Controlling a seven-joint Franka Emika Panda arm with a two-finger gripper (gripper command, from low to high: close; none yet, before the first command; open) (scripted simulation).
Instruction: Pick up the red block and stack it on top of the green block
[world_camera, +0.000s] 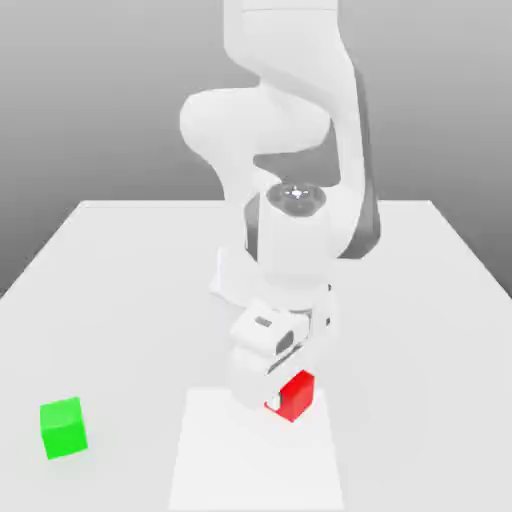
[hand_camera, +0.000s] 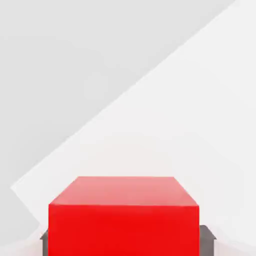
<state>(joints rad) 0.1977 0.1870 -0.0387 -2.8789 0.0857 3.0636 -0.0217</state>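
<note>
The red block (world_camera: 297, 395) is a small bright cube near the table's front, right of centre in the exterior view. My gripper (world_camera: 283, 398) reaches down onto it from the white hand above. In the hand view the red block (hand_camera: 124, 220) sits between the two dark fingers (hand_camera: 207, 241), which press against its two sides, so the gripper is shut on it. Whether the block rests on the surface or hangs just above it I cannot tell. The green block (world_camera: 63, 428) stands alone on the table, far off toward the exterior view's left and near the front edge.
The white arm (world_camera: 295, 240) rises from the table's middle, behind the red block. A paler rectangular patch (world_camera: 250, 470) lies on the grey-white table (world_camera: 120, 300) under the gripper. Open surface stretches between the two blocks.
</note>
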